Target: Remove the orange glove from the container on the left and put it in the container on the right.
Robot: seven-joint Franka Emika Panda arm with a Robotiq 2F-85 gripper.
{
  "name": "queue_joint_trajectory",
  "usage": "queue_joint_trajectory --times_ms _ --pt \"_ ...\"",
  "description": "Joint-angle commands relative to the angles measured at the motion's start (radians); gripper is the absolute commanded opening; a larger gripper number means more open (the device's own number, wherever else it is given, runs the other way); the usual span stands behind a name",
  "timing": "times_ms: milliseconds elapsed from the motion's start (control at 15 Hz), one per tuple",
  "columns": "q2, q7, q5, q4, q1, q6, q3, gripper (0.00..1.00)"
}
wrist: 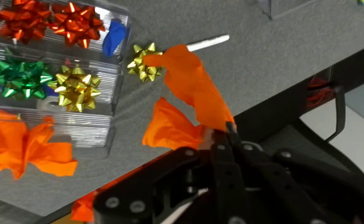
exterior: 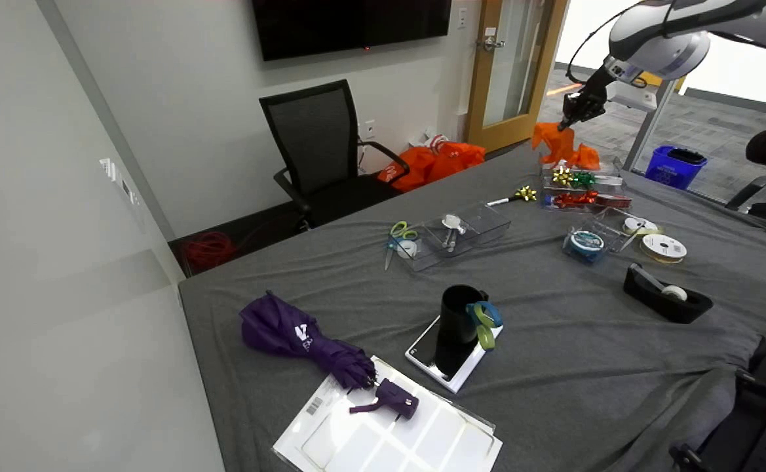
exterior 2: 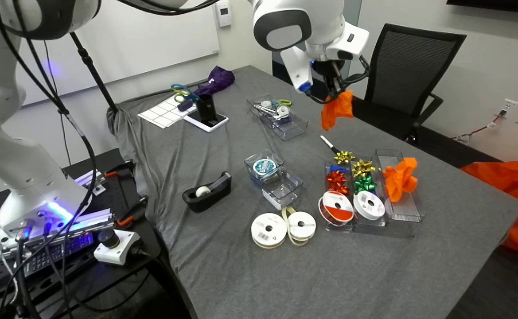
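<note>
in an exterior view your arm (exterior: 674, 56) is stretched out, and your hand (exterior: 562, 124) slants downward; in the wrist view its fingers (wrist: 224, 161) are pressed closely together.

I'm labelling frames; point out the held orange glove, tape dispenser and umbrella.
Held orange glove (wrist: 197, 87): wrist view, hanging fabric.
Tape dispenser (exterior 2: 210, 197): in an exterior view, black side.
Umbrella (exterior: 330, 354): in an exterior view, purple canopy.

In an exterior view we're high by the umbrella (exterior: 278, 328) facing screen (exterior: 353, 26) and door (exterior: 512, 72), in an exterior view high by the spools (exterior 2: 259, 227) facing whiteboard (exterior 2: 143, 44) and chair (exterior 2: 411, 62), both sharing the table (exterior 2: 338, 279), while our wrist view looks steeply down past the gripper (wrist: 228, 128), close over bows (wrist: 76, 88) both catch.
</note>
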Motion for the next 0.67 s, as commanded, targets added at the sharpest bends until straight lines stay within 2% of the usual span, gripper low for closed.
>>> queue_joint_trajectory --times_ms 0,467,600 --pt "0.033 0.028 0.05 0.047 -0.065 0.022 -0.01 0.0" --pt "0.099 0.056 0.037 0.092 -0.143 0.026 -0.052 0.0" --pt "0.071 0.042 0.026 0.051 -0.138 0.028 -0.05 0.01"
